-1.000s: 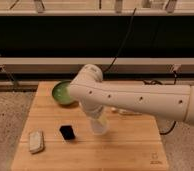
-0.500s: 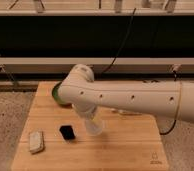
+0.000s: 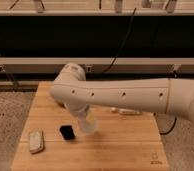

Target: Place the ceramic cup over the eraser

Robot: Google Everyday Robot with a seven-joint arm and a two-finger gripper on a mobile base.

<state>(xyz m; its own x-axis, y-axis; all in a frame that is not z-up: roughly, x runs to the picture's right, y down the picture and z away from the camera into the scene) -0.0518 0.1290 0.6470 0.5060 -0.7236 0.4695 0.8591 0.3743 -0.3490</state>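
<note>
Wooden table [image 3: 121, 146] fills the lower part of the view, pale boards with a small mark near the right front corner. Across it from the right reaches the robot's white arm [image 3: 121, 95], bent down at the wrist. The gripper [image 3: 82, 118] sits under that wrist, near the table's middle, mostly hidden; its jaws are pinching the cup. The ceramic cup [image 3: 88, 124] is at the gripper, tilted. A pale grey-white block [image 3: 36, 140] lies far left. The eraser [image 3: 67, 132] lies flat just left of the cup.
</note>
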